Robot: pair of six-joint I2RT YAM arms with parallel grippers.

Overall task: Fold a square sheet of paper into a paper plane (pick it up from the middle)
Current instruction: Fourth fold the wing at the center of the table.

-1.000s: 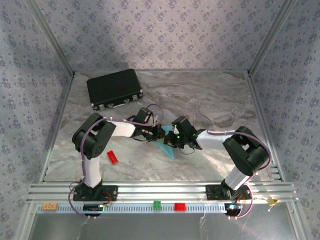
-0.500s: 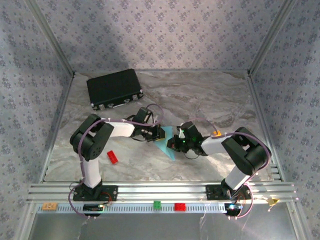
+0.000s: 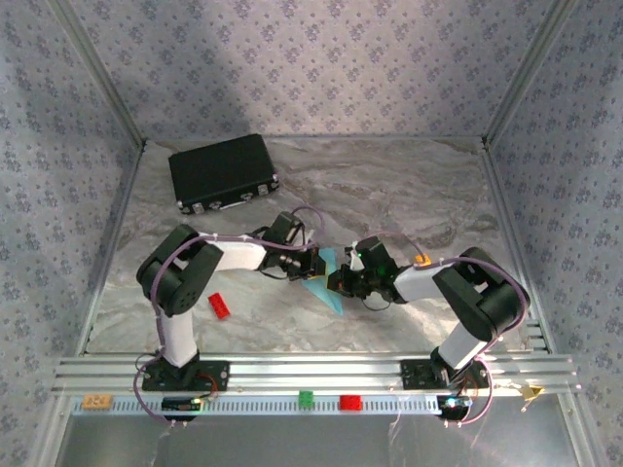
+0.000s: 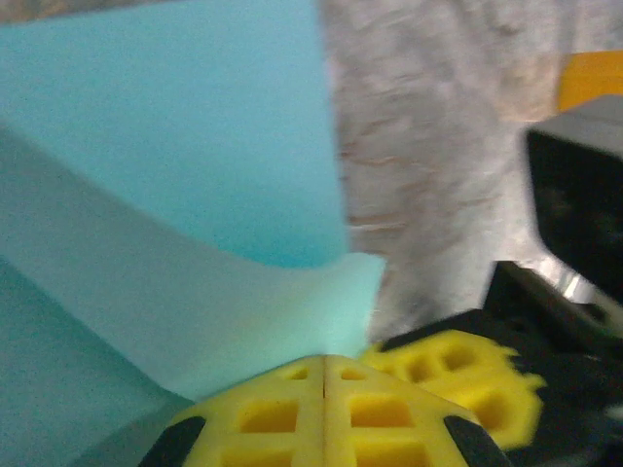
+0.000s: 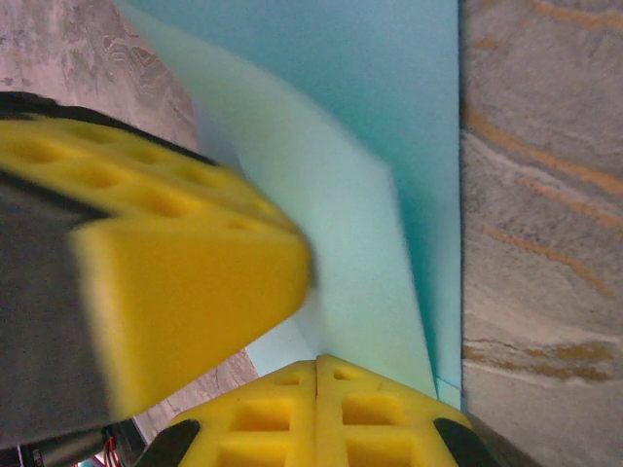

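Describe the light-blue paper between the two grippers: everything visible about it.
The light-blue paper is thin, matte and partly folded rather than a flat square. From above it narrows to a point toward the near edge. It lies mid-table on the marbled table, its lower layer flat on the surface and a flap rising in a soft curve. The left gripper and the right gripper, both shut, each pinch a raised layer, coming at it from opposite sides.

Both arms reached inward from their bases, elbows raised and forearms sloping down toward the middle. The left gripper [image 3: 312, 265] and right gripper [image 3: 338, 282] met almost tip to tip, each with its yellow jaws pressed together on the paper [image 3: 330, 296].
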